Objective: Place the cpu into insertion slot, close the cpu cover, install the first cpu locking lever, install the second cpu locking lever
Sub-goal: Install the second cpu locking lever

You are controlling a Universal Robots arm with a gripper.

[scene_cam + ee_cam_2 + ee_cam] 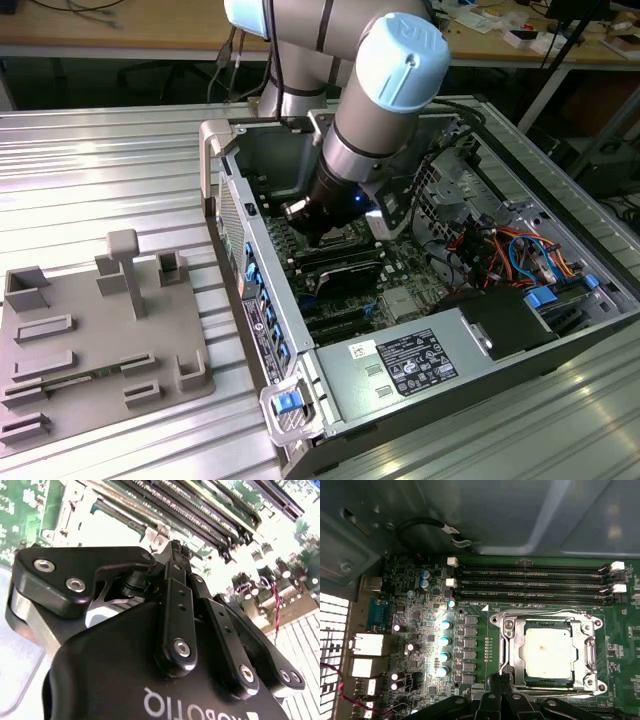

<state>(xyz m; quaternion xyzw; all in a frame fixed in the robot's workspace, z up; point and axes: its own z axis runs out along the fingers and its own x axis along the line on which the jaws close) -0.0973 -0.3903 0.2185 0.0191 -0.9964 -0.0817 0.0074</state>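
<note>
Inside, the open computer case [330, 400] is seen with the arm reaching down to its motherboard [420, 630]. In the first wrist view the cpu [547, 652] is seated in the insertion slot [520, 630], with the cpu cover [592, 652] closed around it. The gripper [501, 682] is held just beside the socket, its fingers [176, 555] drawn together on nothing visible. A lever could be missed or the board scraped if the tip drifts sideways. Counted: 1 cpu, 4 memory slots [530, 585], 5 blue capacitors [443, 647].

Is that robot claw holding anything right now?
No. The gripper is shut with nothing between its fingertips; the cpu already sits in its socket under the cover.
</note>
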